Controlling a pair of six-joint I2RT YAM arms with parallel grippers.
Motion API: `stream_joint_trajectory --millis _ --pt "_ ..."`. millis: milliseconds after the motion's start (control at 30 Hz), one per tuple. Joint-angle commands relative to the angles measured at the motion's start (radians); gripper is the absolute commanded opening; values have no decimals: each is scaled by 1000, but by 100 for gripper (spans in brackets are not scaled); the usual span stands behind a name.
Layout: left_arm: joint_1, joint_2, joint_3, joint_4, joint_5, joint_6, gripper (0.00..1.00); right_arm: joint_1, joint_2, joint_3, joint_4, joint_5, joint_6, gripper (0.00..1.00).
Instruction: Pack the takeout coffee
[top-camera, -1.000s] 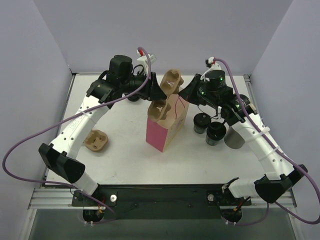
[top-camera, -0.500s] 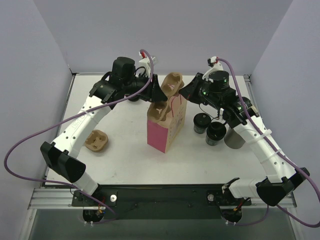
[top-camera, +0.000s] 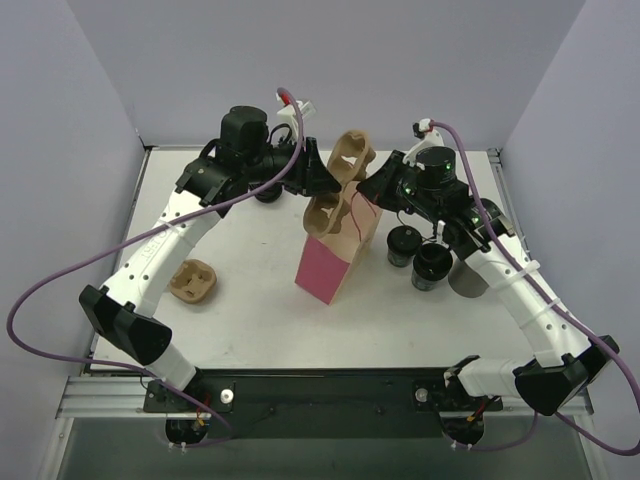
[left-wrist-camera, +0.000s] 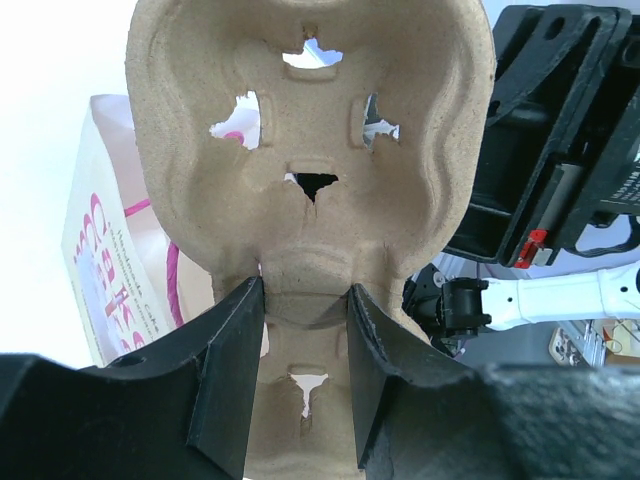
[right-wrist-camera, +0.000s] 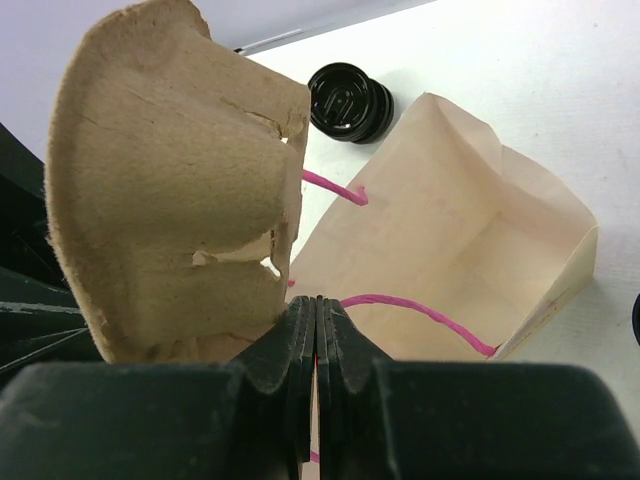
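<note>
My left claw (left-wrist-camera: 303, 290) is part open, its two fingers clamped on the middle ridge of a brown pulp cup carrier (left-wrist-camera: 305, 120). I hold the carrier up on edge, off the table (top-camera: 250, 310), with its cup wells facing my wrist camera. It hangs at the far side of the pink paper bag (top-camera: 325, 265), right over the bag's mouth, and fills most of what my left wrist camera sees and the left part of what my right one sees.

My right claw (right-wrist-camera: 316, 305) is pinched fully together. A sliver of paper runs down between its fingers, so it has the rim of the pink paper bag. The bag leans, its top tipped toward that claw, and its mouth gapes. Its pale inside is bare apart from two thin pink handle cords crossing the opening. The carrier and my right claw are just beside each other above the bag.

The takeout coffee is outside the bag. One lidded black cup (top-camera: 402, 245) stands on the table just right of the bag. A second lidded cup (top-camera: 431, 265) stands a little nearer and further right, close against the first. Both sit under my right wrist and forearm, which partly cover them from above. A taller grey cup (top-camera: 465, 280) stands right of them, half hidden by the same arm.

Beyond the bag, a short black ribbed stack (right-wrist-camera: 348, 98) sits on the table at the far side. A second pulp carrier (top-camera: 192, 281) lies flat on the left of the table, well apart from the bag.
</note>
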Motion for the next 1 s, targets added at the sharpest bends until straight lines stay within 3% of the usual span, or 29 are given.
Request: stream_joint_trajectory --millis 0,267,800,900,967 --pt "-5 -11 -7 120 58 -35 25 -6 -45 -10 59 -6 -10 0" --pt "1 -28 -12 106 0 -15 25 -6 -62 -21 84 -15 -9 0" --pt "-8 -12 -43 103 38 -26 24 -43 -110 -96 151 -78 5 0" --pt "-8 -8 -47 100 37 -21 24 -44 -132 -91 139 -73 24 14" --pt "-8 -5 -47 100 35 -21 24 -44 -145 -93 130 -64 39 17"
